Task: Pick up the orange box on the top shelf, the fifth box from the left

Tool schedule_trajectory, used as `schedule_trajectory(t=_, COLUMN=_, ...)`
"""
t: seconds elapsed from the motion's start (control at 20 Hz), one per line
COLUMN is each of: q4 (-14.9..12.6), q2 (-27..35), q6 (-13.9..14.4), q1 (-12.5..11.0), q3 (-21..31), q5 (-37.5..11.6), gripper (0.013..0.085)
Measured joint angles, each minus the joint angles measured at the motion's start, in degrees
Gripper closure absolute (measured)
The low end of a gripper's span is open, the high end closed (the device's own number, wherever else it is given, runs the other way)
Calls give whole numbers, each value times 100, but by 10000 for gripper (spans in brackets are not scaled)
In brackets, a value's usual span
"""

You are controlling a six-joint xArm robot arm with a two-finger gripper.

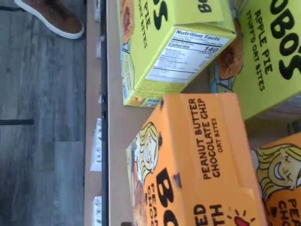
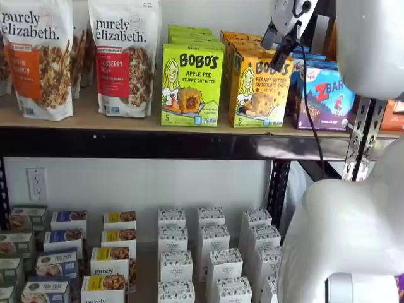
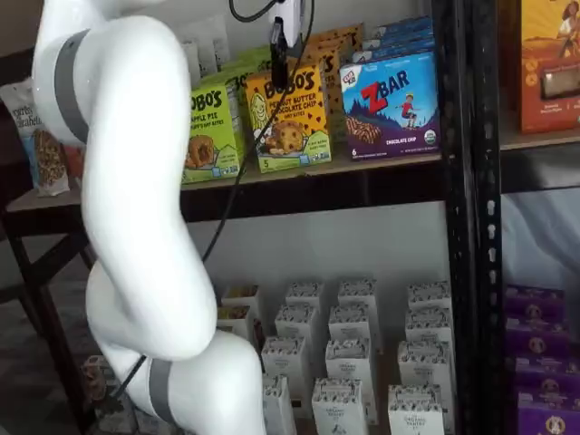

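Note:
The orange box (image 2: 259, 88) stands at the front of the top shelf (image 2: 95, 120), with more boxes like it in a row behind. It also shows in a shelf view (image 3: 290, 118) and from above in the wrist view (image 1: 197, 160). My gripper (image 2: 279, 43) hangs just above and in front of its upper right corner. In a shelf view the black fingers (image 3: 279, 56) show side-on against the box's top edge, with a cable beside them. The fingers are open, and no box is in them.
A lime-green Apple Pie box (image 2: 191, 85) stands just left of the orange box, and a blue ZBar box (image 2: 325, 95) just right. Granola bags (image 2: 123, 57) fill the shelf's left. Small white boxes (image 2: 208, 252) crowd the lower level. A black upright (image 3: 462, 181) stands at the right.

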Motion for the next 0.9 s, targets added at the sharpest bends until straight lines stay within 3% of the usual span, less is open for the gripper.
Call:
schedule_trajectory(t=0.25, q4=-143, q2=41, q6=79, q1=112, q3=-43, q5=48, gripper=130)
schedule_trajectory(t=0.7, q4=-615, q2=-172, q6=311, q1=523, q3=405, q5=-596, gripper=130)
schedule_trajectory(t=0.9, q4=-742, q2=-100, q6=442, q1=670, q3=349, q5=-474, gripper=130)
